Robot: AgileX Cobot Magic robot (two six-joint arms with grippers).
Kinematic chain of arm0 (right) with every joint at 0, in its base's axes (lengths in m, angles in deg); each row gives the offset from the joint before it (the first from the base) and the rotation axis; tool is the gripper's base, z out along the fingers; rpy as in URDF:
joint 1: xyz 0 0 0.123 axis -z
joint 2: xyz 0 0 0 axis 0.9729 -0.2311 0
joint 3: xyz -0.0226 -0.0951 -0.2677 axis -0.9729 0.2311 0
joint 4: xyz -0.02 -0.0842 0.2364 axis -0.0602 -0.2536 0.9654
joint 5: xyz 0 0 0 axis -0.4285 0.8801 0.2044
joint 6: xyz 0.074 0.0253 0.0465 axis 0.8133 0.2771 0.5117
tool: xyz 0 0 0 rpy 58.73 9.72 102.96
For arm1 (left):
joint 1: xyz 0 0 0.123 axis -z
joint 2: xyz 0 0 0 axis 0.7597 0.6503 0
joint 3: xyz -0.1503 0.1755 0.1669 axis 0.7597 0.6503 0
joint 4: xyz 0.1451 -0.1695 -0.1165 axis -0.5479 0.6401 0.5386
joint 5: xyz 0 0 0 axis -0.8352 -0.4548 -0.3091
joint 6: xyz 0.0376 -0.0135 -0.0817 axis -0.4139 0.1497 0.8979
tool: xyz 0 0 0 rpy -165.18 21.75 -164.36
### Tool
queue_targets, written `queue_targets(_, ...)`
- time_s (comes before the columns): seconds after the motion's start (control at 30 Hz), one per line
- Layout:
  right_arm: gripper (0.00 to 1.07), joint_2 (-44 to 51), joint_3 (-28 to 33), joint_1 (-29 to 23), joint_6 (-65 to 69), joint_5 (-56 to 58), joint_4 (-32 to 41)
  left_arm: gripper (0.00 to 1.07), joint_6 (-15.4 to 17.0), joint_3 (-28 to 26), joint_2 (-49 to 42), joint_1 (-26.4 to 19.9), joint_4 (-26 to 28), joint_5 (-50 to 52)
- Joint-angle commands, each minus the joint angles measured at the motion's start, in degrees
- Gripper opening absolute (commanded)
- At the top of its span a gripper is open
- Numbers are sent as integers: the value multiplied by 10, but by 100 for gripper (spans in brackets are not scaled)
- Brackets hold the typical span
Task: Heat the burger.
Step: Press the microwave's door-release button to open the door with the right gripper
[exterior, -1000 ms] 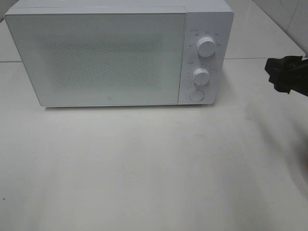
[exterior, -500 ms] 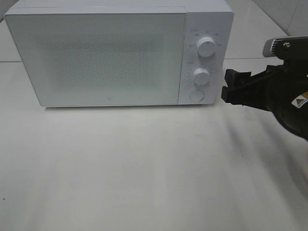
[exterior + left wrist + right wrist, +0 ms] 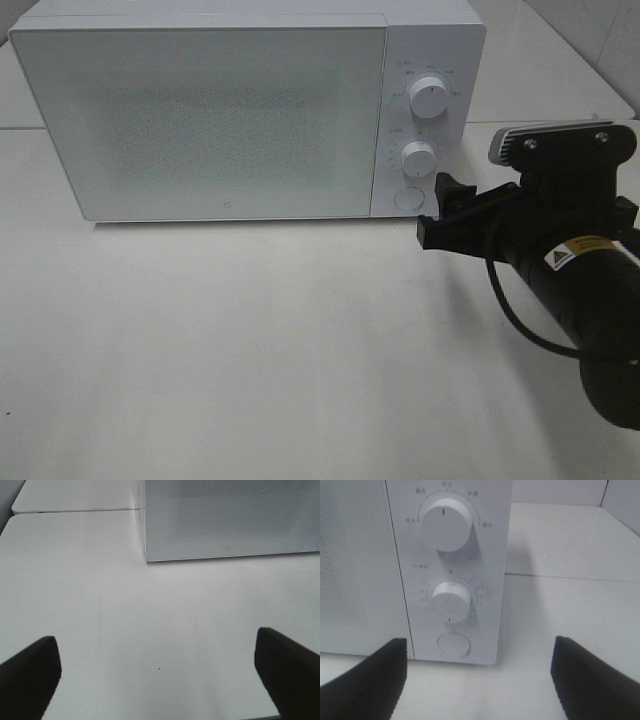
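The burger is out of view in every frame. The white microwave point(image 3: 220, 110) stands at the back of the table with its door shut. My right gripper point(image 3: 437, 210) is open and empty, just in front of the control panel, close to the round door button point(image 3: 407, 198). The right wrist view shows the upper knob point(image 3: 446, 524), the lower knob point(image 3: 450, 602) and the button point(image 3: 453, 644) between my open right gripper point(image 3: 477, 680) fingers. My left gripper point(image 3: 157, 680) is open and empty over the bare table, facing the microwave's front left corner point(image 3: 146, 555). It is outside the exterior high view.
The white table point(image 3: 250, 350) spreads in front of the microwave. A table seam point(image 3: 75, 511) runs behind the microwave's left side. The right arm's black body point(image 3: 585, 290) fills the right edge of the exterior high view.
My right arm has moved in from the right edge toward the microwave's control panel, and its open gripper now sits near the round button. The microwave has not changed.
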Motion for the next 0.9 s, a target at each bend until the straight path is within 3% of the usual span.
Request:
queue_targets(0.03, 76, -19, 0, -34, -4, -79, 50, 100, 0, 1, -10, 1, 3, 1)
queue_targets(0.3, 76, -24, 0, -70, -1, -84, 85, 100, 0, 1, -10, 1, 3, 1)
queue_targets(0.6, 76, -24, 0, -71, 29, -82, 85, 100, 0, 1, -10, 1, 3, 1)
queue_targets(0.8, 73, -24, 0, -71, 197, -54, 85, 100, 0, 1, -10, 1, 3, 1)
queue_targets(0.9, 71, -24, 0, -71, 353, -27, 90, 100, 0, 1, -10, 1, 3, 1)
